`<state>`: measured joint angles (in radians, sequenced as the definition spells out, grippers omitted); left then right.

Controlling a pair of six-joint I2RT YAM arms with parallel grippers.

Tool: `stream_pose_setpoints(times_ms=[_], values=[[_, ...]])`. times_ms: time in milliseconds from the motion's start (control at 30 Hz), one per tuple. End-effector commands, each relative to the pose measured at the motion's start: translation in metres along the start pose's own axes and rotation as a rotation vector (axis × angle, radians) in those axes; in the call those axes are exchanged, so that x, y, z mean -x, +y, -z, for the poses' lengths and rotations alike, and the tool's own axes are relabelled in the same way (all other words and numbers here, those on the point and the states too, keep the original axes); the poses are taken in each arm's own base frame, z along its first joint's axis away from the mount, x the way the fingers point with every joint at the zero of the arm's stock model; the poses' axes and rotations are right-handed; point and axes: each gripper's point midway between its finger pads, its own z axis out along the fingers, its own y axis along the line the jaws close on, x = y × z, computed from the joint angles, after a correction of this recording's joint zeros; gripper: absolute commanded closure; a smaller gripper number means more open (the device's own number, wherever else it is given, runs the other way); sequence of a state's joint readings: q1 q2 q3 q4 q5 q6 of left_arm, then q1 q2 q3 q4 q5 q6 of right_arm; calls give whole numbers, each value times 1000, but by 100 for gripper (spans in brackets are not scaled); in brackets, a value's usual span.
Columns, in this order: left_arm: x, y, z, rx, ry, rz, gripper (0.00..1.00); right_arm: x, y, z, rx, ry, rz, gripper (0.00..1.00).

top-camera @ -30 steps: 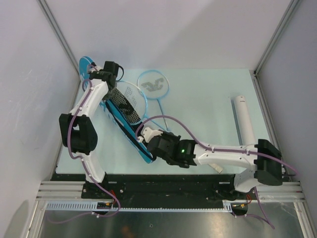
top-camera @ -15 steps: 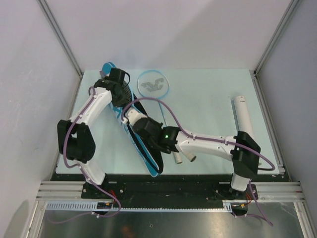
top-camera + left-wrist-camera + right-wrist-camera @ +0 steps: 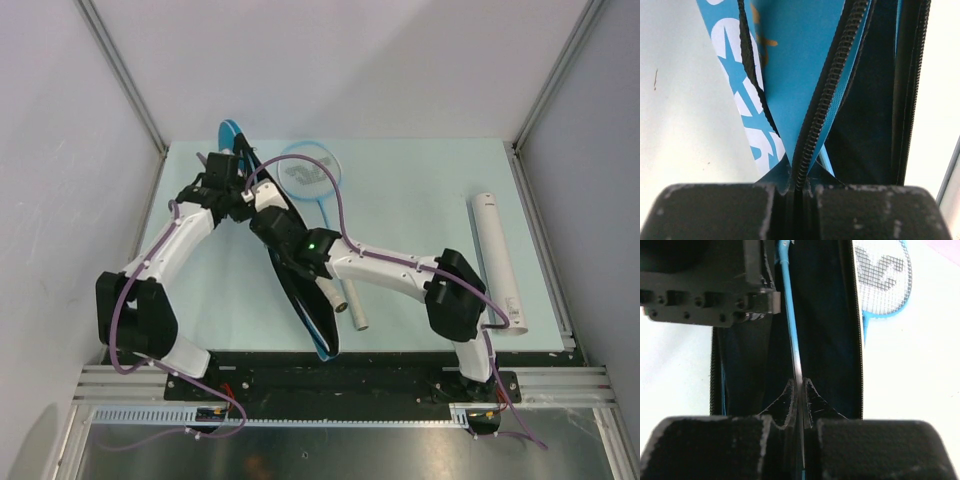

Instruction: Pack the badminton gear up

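From above, both arms crossed the bag (image 3: pixel 318 335) and hid most of its middle from us. It lay on the left half of the table (image 3: pixel 420 190), its long axis running from the far left corner toward the near centre edge. At its far end the left gripper (image 3: pixel 795 186) was pinched together on the zipper edge, with the black strap (image 3: pixel 747 65) beside it. The right gripper (image 3: pixel 800 407) was clamped on a thin blue racket shaft (image 3: pixel 790 305) that ran into the bag's dark mouth, where its head was hidden. A second racket (image 3: pixel 310 172) lay just right of the bag, head far and white handle near, its shaft partly covered by the right arm. The tube (image 3: pixel 495 255) lay well apart at the right, pointing far to near.
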<state>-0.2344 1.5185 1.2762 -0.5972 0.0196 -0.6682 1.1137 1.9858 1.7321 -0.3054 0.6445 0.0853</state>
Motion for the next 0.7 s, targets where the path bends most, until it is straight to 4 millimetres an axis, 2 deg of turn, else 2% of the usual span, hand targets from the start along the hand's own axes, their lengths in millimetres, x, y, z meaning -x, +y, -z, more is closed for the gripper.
stream_pose_setpoints(times_ms=[0, 67, 133, 233, 300, 367, 400, 433, 500, 533, 567, 600, 633, 667], values=[[-12, -43, 28, -244, 36, -29, 100, 39, -19, -28, -141, -166, -241, 100], [-16, -51, 31, -297, 48, -24, 100, 43, -21, -34, -160, -194, -297, 100], [-18, -56, 31, -333, 49, -16, 100, 35, -22, -44, -189, -197, -344, 100], [-19, -59, 31, -390, 51, -7, 100, 28, -18, -45, -203, -196, -396, 100], [-21, -53, 29, -407, 62, 15, 100, 18, -19, -42, -235, -186, -411, 100], [-20, -50, 26, -424, 64, 32, 100, 18, -15, -37, -233, -215, -419, 100], [-21, -47, 25, -422, 69, 33, 100, -1, -13, -40, -227, -196, -383, 100], [-22, -45, 23, -418, 67, 33, 100, 0, -12, -40, -210, -202, -382, 99], [-21, -39, 23, -401, 46, 30, 100, -5, 3, -41, -86, -130, -371, 86], [-19, -38, 23, -397, 37, 26, 100, -12, 7, -36, -39, -49, -335, 79], [-18, -35, 22, -392, 35, 26, 100, 0, 21, -23, 114, -23, -324, 63], [-18, -34, 21, -391, 37, 23, 100, 2, 30, -13, 209, -12, -299, 52], [-18, -33, 20, -392, 40, 22, 100, -2, 37, -3, 290, 11, -283, 42], [-18, -32, 19, -391, 44, 22, 100, -12, 42, 12, 382, 82, -263, 37]])
